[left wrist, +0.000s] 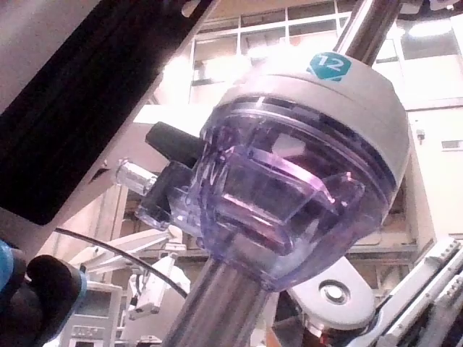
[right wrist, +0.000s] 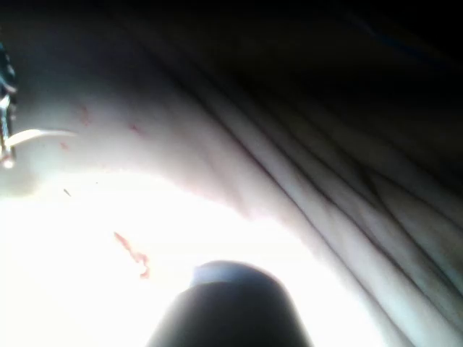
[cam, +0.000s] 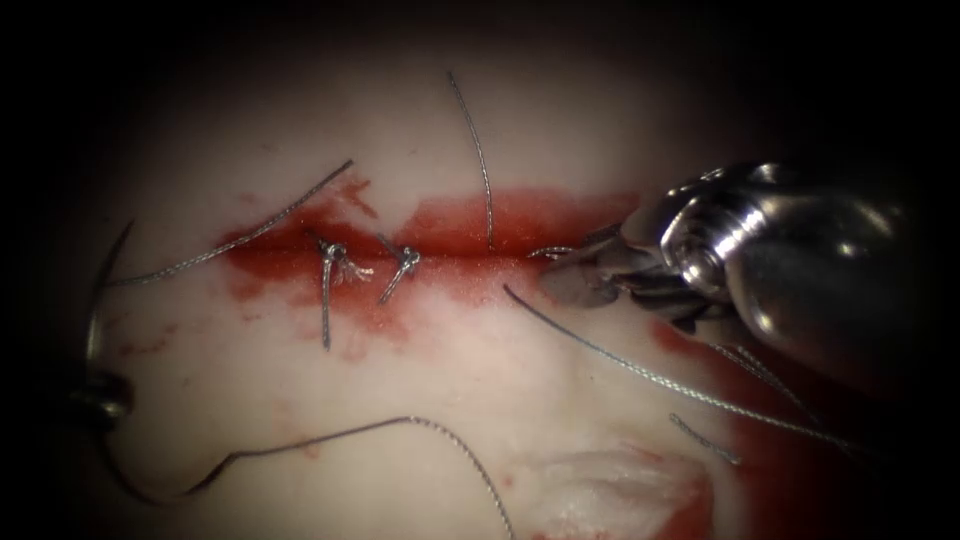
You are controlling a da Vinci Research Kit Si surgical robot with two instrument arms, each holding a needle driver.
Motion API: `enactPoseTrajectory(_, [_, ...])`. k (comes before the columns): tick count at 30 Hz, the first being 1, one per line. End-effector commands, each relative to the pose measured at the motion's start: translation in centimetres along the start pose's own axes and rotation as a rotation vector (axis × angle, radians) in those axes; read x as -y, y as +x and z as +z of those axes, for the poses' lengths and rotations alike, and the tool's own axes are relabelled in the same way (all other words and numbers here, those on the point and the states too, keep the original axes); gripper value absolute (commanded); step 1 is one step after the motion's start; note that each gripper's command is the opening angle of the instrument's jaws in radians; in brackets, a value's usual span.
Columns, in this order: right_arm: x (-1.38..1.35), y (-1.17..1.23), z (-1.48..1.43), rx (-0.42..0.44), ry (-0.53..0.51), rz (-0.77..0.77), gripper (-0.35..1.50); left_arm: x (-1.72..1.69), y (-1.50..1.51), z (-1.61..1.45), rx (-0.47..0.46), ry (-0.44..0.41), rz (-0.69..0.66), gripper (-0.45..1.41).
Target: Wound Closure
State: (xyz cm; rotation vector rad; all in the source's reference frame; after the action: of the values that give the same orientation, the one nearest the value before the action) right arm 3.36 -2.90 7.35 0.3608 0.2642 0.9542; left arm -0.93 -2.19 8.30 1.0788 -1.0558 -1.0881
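Endoscope view: we see our right end effector (cam: 575, 270) at the cut's (cam: 470, 258) right end, jaws narrowly parted, gripping nothing clearly. The needle (cam: 97, 310) lies at far left, held by our left end effector (cam: 100, 395), outside the tissue (cam: 420, 370); thread (cam: 440, 430) trails off.

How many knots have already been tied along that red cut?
2. One knot sits on the cut toward its left end; the other knot lies just right of it. The right tool covers the cut's right end, so another may be hidden.
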Motion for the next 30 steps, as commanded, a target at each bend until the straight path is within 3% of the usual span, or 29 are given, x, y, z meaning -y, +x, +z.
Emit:
enactPoseTrajectory(1, [0.04, 0.09, 0.11, 0.029, -0.001, -0.017, 0.52, 0.03, -0.12, 0.03, 0.004, 0.002, 0.007, -0.45])
enactPoseTrajectory(2, [0.07, 0.05, 0.18, 0.046, 0.005, -0.032, 0.47, 0.03, -0.12, 0.03, 0.004, 0.002, 0.007, -0.45])
enactPoseTrajectory(8, [0.13, -0.07, 0.39, 0.055, -0.002, -0.060, 0.57, 0.03, -0.12, 0.03, 0.004, 0.001, 0.007, -0.45])
enactPoseTrajectory(12, [0.15, -0.12, 0.53, 0.051, -0.013, -0.107, 0.42, 0.04, -0.12, 0.04, 0.007, -0.001, 0.007, -0.42])
enactPoseTrajectory(13, [0.14, -0.11, 0.56, 0.050, -0.015, -0.130, 0.19, 0.04, -0.11, 0.04, 0.007, -0.001, 0.007, -0.42])
enactPoseTrajectory(14, [0.11, -0.10, 0.57, 0.049, -0.015, -0.169, -0.35, 0.05, -0.11, 0.04, 0.008, -0.001, 0.007, -0.42])
enactPoseTrajectory(18, [0.02, -0.06, 0.48, 0.072, 0.011, -0.175, -0.35, 0.05, -0.11, 0.05, 0.006, 0.001, 0.007, -0.42])
enactPoseTrajectory(20, [-0.04, -0.12, 0.38, 0.146, 0.024, -0.142, -0.35, 0.05, -0.11, 0.05, 0.004, 0.002, 0.007, -0.42])
enactPoseTrajectory(24, [-0.09, -0.23, 0.30, 0.216, 0.037, -0.127, -0.35, 0.06, -0.10, 0.06, 0.004, 0.002, 0.007, -0.43])
enactPoseTrajectory(25, [-0.15, -0.39, 0.21, 0.312, 0.077, -0.123, -0.35, 0.06, -0.10, 0.06, 0.004, 0.002, 0.006, -0.45])
enactPoseTrajectory(27, [-0.18, -0.47, 0.16, 0.358, 0.094, -0.123, -0.35, 0.06, -0.10, 0.06, 0.004, 0.002, 0.006, -0.45])
enactPoseTrajectory(30, [-0.43, -0.85, -0.06, 0.503, 0.114, -0.118, -0.35, 0.06, -0.11, 0.05, 0.003, 0.003, 0.006, -0.45])
